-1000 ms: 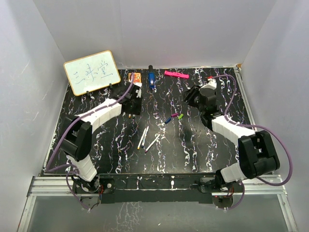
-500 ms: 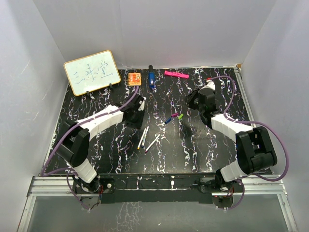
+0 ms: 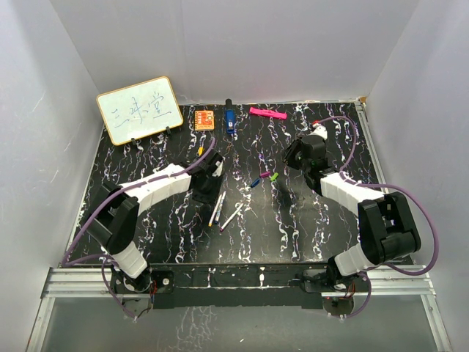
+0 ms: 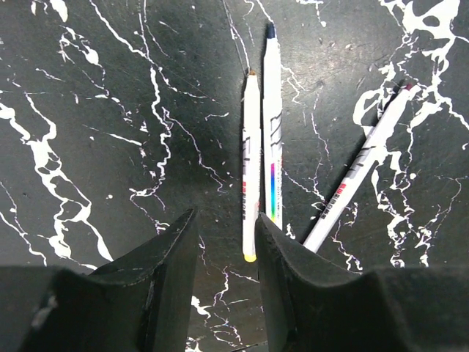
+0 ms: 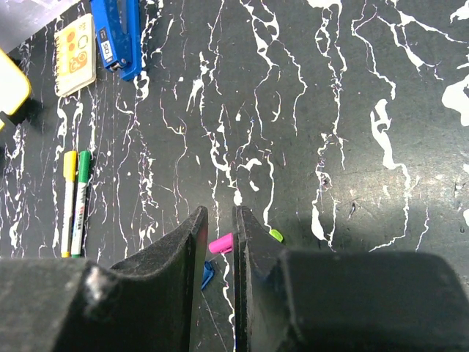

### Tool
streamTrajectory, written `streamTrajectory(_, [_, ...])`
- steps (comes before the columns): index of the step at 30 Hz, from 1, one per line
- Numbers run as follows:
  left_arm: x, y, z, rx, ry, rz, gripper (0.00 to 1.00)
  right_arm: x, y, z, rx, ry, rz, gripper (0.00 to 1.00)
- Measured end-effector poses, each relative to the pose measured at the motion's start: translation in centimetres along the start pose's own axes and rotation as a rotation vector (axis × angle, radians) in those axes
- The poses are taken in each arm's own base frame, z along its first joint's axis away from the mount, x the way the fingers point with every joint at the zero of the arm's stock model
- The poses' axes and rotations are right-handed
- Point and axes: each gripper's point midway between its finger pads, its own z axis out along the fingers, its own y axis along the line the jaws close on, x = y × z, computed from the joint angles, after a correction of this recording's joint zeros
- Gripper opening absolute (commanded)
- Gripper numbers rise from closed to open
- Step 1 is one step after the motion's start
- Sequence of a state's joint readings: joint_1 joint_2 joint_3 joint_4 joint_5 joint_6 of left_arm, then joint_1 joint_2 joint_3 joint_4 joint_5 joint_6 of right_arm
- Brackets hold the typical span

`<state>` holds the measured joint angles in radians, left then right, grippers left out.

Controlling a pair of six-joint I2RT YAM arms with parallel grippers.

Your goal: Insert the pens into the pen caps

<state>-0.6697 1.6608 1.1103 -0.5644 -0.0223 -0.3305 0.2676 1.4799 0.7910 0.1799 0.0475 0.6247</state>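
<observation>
A yellow-ended pen (image 4: 250,165) and a dark-tipped pen (image 4: 272,125), both white-barrelled, lie flat, parallel and touching. A third pen (image 4: 359,165) lies angled just right. Farther right, pink cap (image 5: 220,243), blue cap (image 5: 208,274) and green cap (image 5: 275,235) cluster.

Bare table (image 3: 293,227) rings the pens (image 3: 218,210) (two side by side); pen caps (image 3: 264,178) crowd rightward.

Right pincer (image 5: 221,217) barely parted; pink cap (image 5: 220,243) shows through the gap, blue cap (image 5: 208,274), green cap (image 5: 276,235) nearby.

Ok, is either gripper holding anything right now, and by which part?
Nothing is held. The left gripper hangs open near the pens; the right gripper, slightly open, is empty above the caps.
</observation>
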Motion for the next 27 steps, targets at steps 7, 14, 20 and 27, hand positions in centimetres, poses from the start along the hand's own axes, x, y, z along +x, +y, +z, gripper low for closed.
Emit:
streamTrajectory(7, [0.4, 0.4, 0.4, -0.023, 0.01, -0.003, 0.33, 0.0, 0.0, 0.0, 0.002, -0.001, -0.002, 0.19])
streamTrajectory(14, [1.3, 0.1, 1.8, -0.03, 0.048, 0.007, 0.33, 0.0, -0.1, 0.0, 0.002, -0.001, -0.002, 0.19])
streamTrajectory(20, [1.6, -0.5, 2.2, -0.023, 0.055, 0.015, 0.33, 0.0, 0.0, 0.0, 0.002, -0.001, -0.002, 0.19])
streamTrajectory(27, [1.8, -0.8, 2.7, -0.023, 0.065, 0.02, 0.31, 0.0, 0.0, 0.0, 0.002, -0.001, -0.002, 0.19])
